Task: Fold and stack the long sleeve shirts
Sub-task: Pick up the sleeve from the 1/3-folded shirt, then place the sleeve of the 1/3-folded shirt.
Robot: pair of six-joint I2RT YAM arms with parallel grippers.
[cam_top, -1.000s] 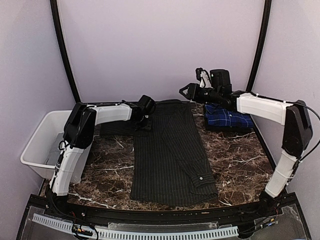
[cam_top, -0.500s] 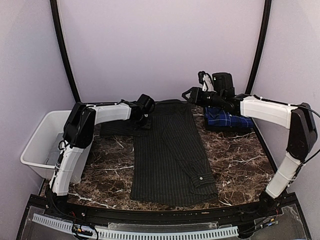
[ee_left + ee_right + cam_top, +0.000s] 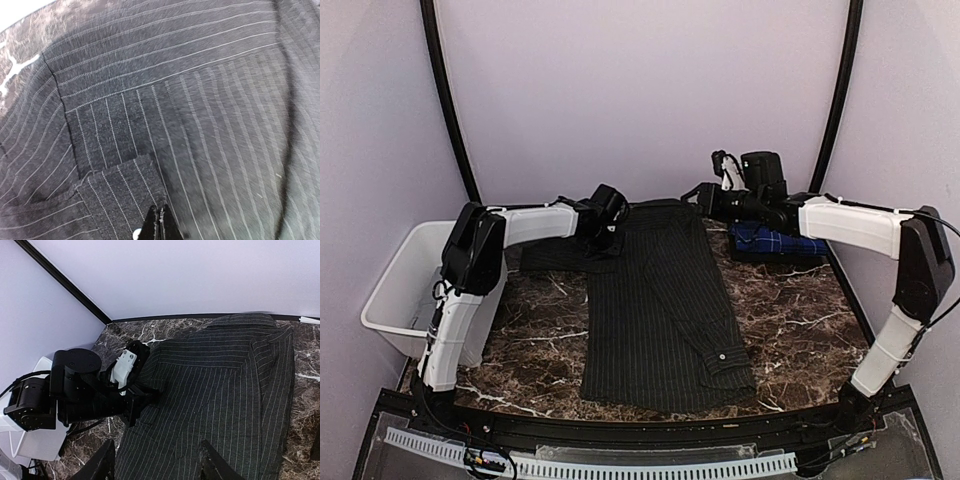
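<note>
Lying lengthwise down the middle of the dark marble table (image 3: 800, 320), the black pinstriped shirt (image 3: 660, 300) runs from its collar at the far wall to its hem near the arm bases. 1 sleeve is folded across the front, and its buttoned cuff rests low on the right side. The other sleeve spreads out to the left at the far end. The left gripper (image 3: 605, 238) is down on that part. In the left wrist view its fingertips (image 3: 151, 230) are pressed together at the edge of a cuff flap, seemingly nipping the cloth, with a pale button (image 3: 136, 232) just beside them. The right gripper (image 3: 694, 192) hangs in the air above the shirt's far right corner, its 2 fingers (image 3: 107, 462) spread wide and holding nothing. The blue plaid shirt (image 3: 775, 240) sits folded at the far right of the table, partly under the right arm. A white bin (image 3: 395, 290) stands at the table's left edge
</note>
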